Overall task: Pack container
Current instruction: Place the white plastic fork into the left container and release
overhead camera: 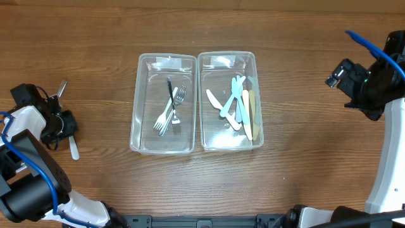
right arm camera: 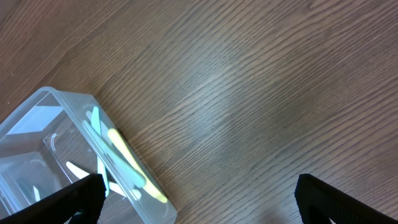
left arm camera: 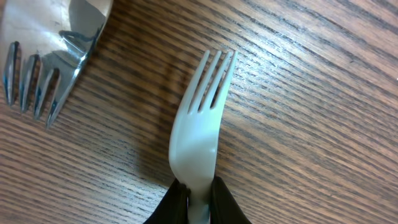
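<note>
Wood-grain worktop: at far left the left claw pinches the white fork by its handle, apparently low over the wood. Next comes a lift and a carry right into the fork container. The right claw gapes wide, empty.

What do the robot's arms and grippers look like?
Both arms have white links and black joints: left arm, right arm. A blue cable runs along each. The left gripper and right gripper have plain black fingers.
</note>
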Robot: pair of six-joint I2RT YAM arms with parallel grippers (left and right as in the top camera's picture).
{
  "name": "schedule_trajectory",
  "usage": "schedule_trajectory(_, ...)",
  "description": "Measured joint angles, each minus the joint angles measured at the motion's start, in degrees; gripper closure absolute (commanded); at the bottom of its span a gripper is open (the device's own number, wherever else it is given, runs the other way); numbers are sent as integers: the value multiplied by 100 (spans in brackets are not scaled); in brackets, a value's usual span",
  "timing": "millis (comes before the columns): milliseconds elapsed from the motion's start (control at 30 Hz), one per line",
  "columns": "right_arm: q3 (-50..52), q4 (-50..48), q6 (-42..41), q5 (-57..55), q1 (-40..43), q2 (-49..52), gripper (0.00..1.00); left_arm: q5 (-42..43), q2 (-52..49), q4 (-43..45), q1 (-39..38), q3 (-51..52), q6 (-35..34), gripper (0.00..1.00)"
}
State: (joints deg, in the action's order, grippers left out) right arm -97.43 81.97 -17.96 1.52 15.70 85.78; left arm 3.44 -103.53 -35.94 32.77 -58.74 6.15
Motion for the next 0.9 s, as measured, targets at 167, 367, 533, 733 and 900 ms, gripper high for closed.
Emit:
schedule_trajectory(167,0,0,2,2,0,0,0,87,0,24,-7,22,-17,96)
schedule_trajectory(367,0,-4,2,0,0,0,0,57,0,-81,-140,0,-63,96)
schedule_trajectory(533,0,-4,0,2,0,0,0,63,0,-695,-533,-223,-151,96)
schedule_trajectory(733,0,-4,2,0,0,0,0,59,776,-1471,-1233,-1071,-260,96)
schedule_trajectory(900,0,-2,0,4,0,0,0,-22,1956,-2015,-2658,-2109,-682,96)
